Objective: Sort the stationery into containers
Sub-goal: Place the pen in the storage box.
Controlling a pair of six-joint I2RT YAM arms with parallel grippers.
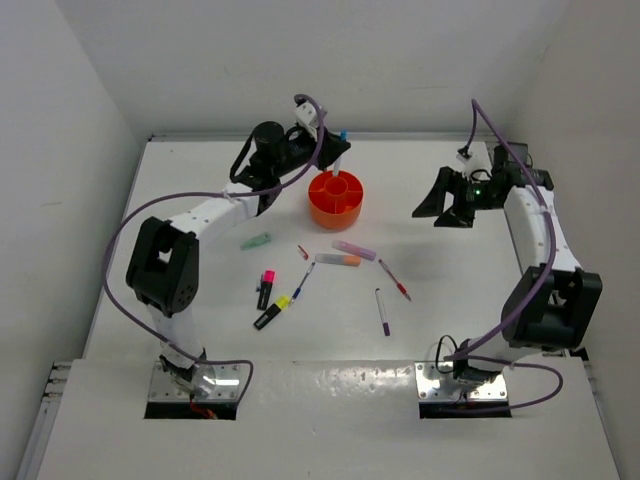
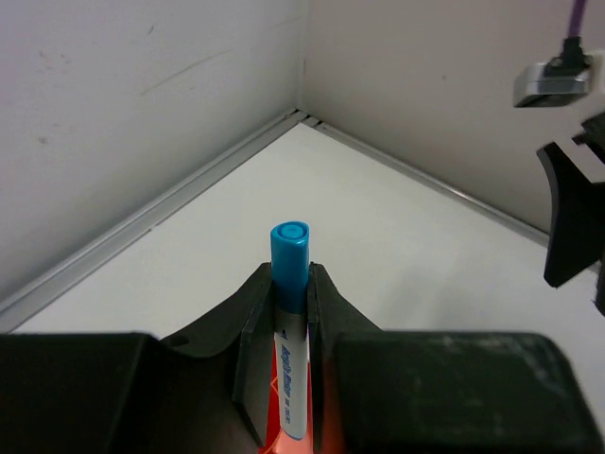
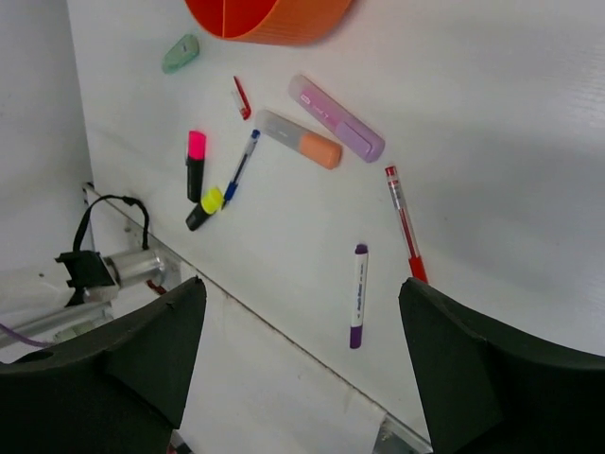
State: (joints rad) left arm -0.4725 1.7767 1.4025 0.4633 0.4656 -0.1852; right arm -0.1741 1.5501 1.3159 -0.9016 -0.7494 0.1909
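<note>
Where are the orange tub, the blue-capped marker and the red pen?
orange tub [image 1: 328,219]: overhead view, on its outer wall.
blue-capped marker [image 2: 289,250]: left wrist view, on its blue cap.
red pen [image 3: 404,225]: right wrist view, mid-barrel.

White table [image 1: 450,270] bears pens [image 1: 383,311], orange tub [image 1: 335,216]

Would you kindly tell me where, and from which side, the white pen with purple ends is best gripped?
Grip the purple-ended pen at mid-barrel, coming straight down from above with the jaws across its width. It lies flat on the table, clear of the red pen, so both long sides look free.
</note>
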